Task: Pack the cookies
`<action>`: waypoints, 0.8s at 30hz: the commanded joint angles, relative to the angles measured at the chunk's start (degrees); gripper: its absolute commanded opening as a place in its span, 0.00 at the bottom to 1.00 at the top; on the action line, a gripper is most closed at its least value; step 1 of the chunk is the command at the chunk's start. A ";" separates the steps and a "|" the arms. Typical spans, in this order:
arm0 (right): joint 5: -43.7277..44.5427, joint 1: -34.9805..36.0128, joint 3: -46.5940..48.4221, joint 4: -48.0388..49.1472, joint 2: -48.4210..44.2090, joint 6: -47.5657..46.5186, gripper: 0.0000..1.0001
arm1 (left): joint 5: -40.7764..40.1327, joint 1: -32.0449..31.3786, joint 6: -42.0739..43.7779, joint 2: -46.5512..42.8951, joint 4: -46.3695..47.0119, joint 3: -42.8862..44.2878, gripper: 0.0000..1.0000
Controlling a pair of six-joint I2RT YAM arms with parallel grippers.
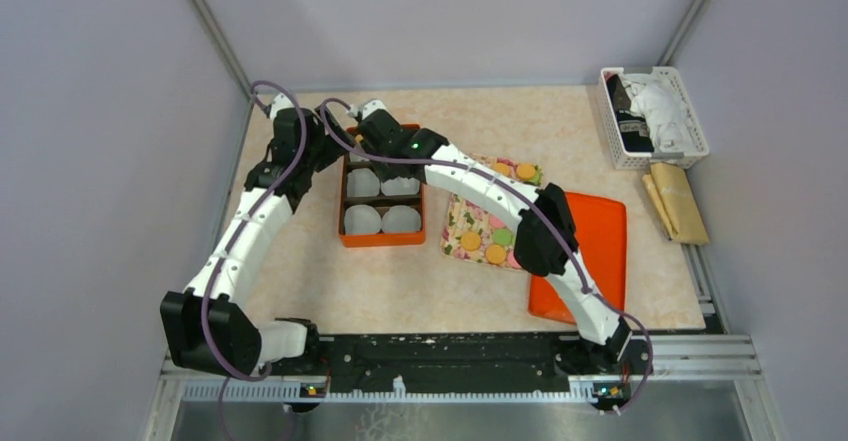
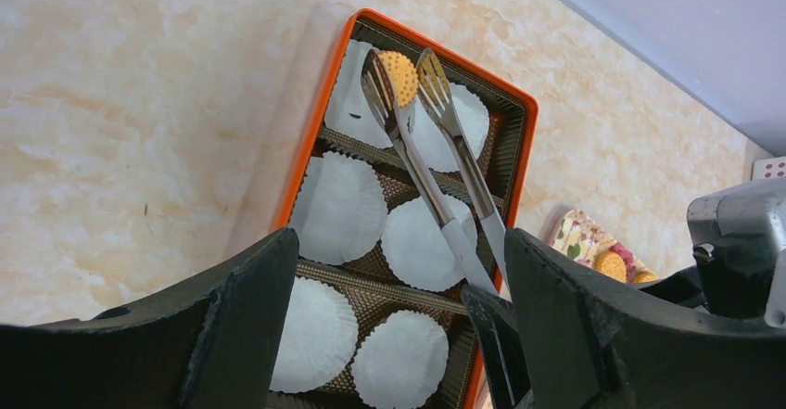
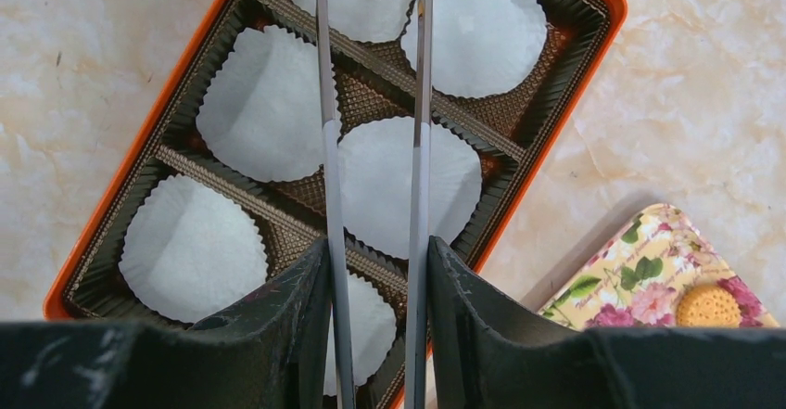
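Observation:
An orange cookie (image 2: 400,77) sits between the tips of metal tongs (image 2: 436,149), over a white paper cup at the far end of the orange box (image 2: 306,121). My right gripper (image 3: 375,251) is shut on the tongs' two arms (image 3: 326,103). My left gripper (image 2: 399,251) stands open by the box's far end, with nothing between its fingers. More cookies (image 1: 495,254), orange, pink and green, lie on the floral plate (image 1: 462,216) right of the box (image 1: 345,241). One orange cookie (image 3: 707,305) on that plate (image 3: 649,270) shows in the right wrist view.
Several white paper cups (image 3: 264,103) line the box's compartments. An orange tray (image 1: 600,231) lies right of the plate, under my right arm. A white basket (image 1: 690,111) and a brown paper bag (image 1: 678,201) stand at the far right by the wall.

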 commanded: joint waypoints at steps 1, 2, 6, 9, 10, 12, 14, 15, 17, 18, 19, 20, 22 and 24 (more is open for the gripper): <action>-1.77 -0.92 3.26 3.56 1.18 -0.26 0.00 | -1.71 0.80 0.19 -1.56 0.04 -0.17 0.88; -2.00 -0.97 3.25 3.86 1.43 -0.31 0.00 | -1.73 0.97 0.24 -1.68 -0.02 -0.18 0.88; -2.10 -1.07 3.34 3.81 2.04 -0.38 0.00 | -1.78 1.51 0.37 -2.13 -0.17 -0.28 0.88; -1.68 -1.11 3.10 3.84 2.14 -0.53 0.06 | -1.78 1.84 0.62 -2.29 -0.27 -0.42 0.88; -1.55 -1.13 2.99 4.00 2.13 -0.61 0.12 | -1.78 1.95 0.63 -2.38 -0.27 -0.48 0.89; -1.53 -1.17 2.90 4.37 2.06 -0.89 0.26 | -1.42 2.22 0.80 -2.41 -0.28 -0.46 0.89; -1.55 -1.15 2.89 4.71 1.96 -0.95 0.30 | -1.13 2.39 0.92 -2.61 -0.33 -0.49 0.89; -1.64 -1.16 2.89 4.87 1.89 -0.93 0.30 | -1.04 2.48 0.97 -2.70 -0.35 -0.52 0.89; -1.48 -1.20 2.89 5.05 1.68 -0.94 0.30 | -1.06 2.63 1.06 -2.88 -0.37 -0.67 0.89; -1.37 -1.11 2.85 5.10 1.55 -0.93 0.30 | -0.98 2.72 1.11 -2.97 -0.29 -0.76 0.89; -1.33 -1.17 2.77 5.18 1.24 -0.87 0.30 | -0.91 2.81 1.19 -2.99 -0.36 -0.80 0.89; -1.21 -1.17 2.61 5.37 0.95 -0.92 0.30 | -0.83 2.85 1.26 -3.03 -0.37 -0.80 0.89; -1.04 -1.15 1.95 6.10 0.03 -0.93 0.35 | -0.46 2.94 1.37 -3.00 -0.29 -0.81 0.89; -0.48 -1.16 1.25 6.81 -0.80 -1.17 0.42 | -0.10 3.03 1.42 -2.82 -0.28 -0.80 0.89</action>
